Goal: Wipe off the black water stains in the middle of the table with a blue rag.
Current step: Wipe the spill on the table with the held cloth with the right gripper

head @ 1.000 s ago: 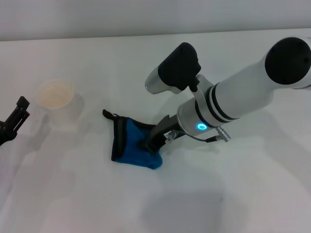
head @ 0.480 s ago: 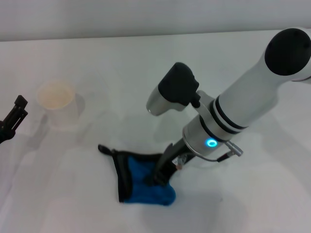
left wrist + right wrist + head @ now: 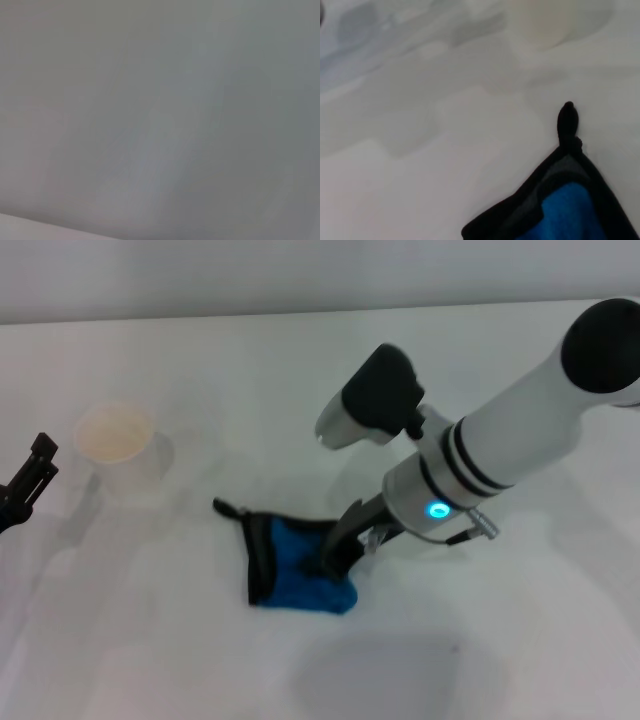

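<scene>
**Clerk:** Item one, the table [image 3: 200,340]: wide, white, smooth; it lay under everything. No black stain showed on it (possibly beneath the cloth; could not be told).

**Keeper:** Item two?

**Clerk:** The right gripper [image 3: 335,558]: fingertips pressed down into the blue rag [image 3: 300,575]. Whether they pinched a fold or merely pushed could not be told.

**Keeper:** And the rag itself?

**Clerk:** Soft, light, limp, likely to bunch when dragged. It lay under and beside the fingertips, its black trim and loop [image 3: 567,122] on the far side from them. Best held by a gathered fold mid-cloth.

**Keeper:** Remainder?

**Clerk:** A pale cup [image 3: 115,440], well apart. The left gripper [image 3: 28,485], parked at the edge; finger state not discernible.
</scene>
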Robot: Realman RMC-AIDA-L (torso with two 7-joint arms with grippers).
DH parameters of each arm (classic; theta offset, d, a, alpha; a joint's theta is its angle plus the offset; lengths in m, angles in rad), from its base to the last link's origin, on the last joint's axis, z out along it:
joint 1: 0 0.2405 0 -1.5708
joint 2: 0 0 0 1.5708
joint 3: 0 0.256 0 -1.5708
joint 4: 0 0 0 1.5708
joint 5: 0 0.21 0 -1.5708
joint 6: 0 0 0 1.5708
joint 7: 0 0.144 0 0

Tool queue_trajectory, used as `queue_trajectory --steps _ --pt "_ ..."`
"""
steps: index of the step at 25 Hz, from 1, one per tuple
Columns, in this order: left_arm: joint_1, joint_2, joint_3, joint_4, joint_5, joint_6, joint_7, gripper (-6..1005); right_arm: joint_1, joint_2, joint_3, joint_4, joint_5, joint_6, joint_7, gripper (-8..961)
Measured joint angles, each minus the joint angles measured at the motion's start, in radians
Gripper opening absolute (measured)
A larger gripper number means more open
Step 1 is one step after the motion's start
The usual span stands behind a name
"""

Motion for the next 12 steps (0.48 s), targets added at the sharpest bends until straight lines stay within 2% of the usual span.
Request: queue_trajectory --steps 12 --pt "-0.002 -0.002 0.000 -0.005 0.000 0.000 -0.001 887 -0.013 -0.003 0.168 0.045 -0.007 -0.131 -0.045 58"
